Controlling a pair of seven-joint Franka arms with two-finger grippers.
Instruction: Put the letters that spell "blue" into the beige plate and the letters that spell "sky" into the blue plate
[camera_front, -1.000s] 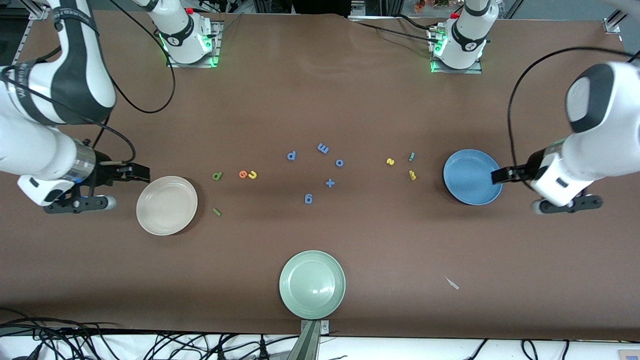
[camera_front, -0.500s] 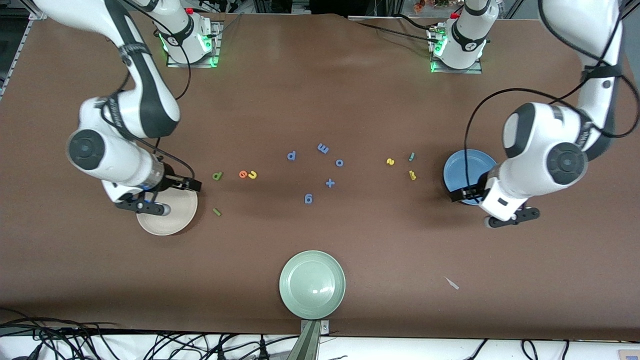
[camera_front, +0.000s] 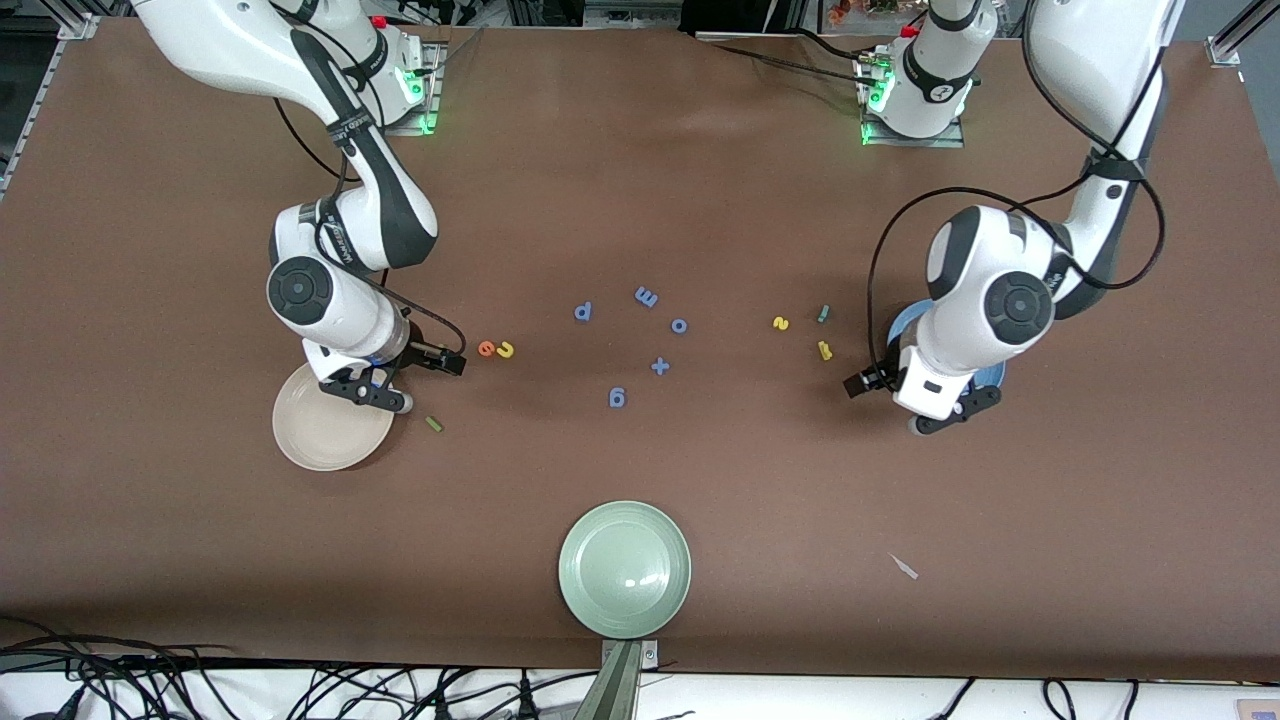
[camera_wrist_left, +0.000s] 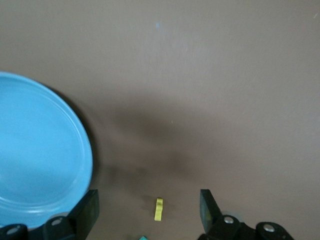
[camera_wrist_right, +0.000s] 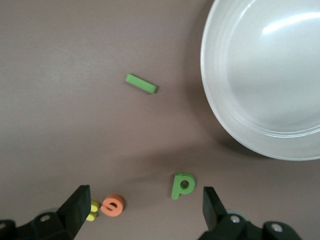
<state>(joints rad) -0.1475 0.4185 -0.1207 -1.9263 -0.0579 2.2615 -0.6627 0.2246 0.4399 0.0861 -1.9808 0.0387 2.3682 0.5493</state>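
— Where do we stand with the right gripper (camera_front: 452, 360)?

— We see it over the desk (camera_front: 640, 200) just beside the beige plate (camera_front: 318, 440), jaws spread wide with nothing between them. In its wrist view the green b (camera_wrist_right: 182, 185) lies between the open fingers, the green l (camera_wrist_right: 141, 83) is apart from it, and the orange e (camera_wrist_right: 113, 205) touches the yellow u (camera_wrist_right: 93, 210).

— And in the front view?

— We find the orange e (camera_front: 486, 348) and the yellow u (camera_front: 505, 349) side by side, with the green l (camera_front: 434, 424) nearer the camera, close to the beige plate's rim.

— The left gripper (camera_front: 858, 383)?

— It hangs over the desk beside the blue plate (camera_front: 990, 375), jaws apart and holding nothing. The yellow k (camera_front: 825, 350) lies close by, the yellow s (camera_front: 781, 323) and the teal y (camera_front: 823, 314) a little farther from the camera.

— Anything else?

— We count five periwinkle letters (camera_front: 660, 366) mid-desk and a pale green plate (camera_front: 625, 569) nearest the camera.
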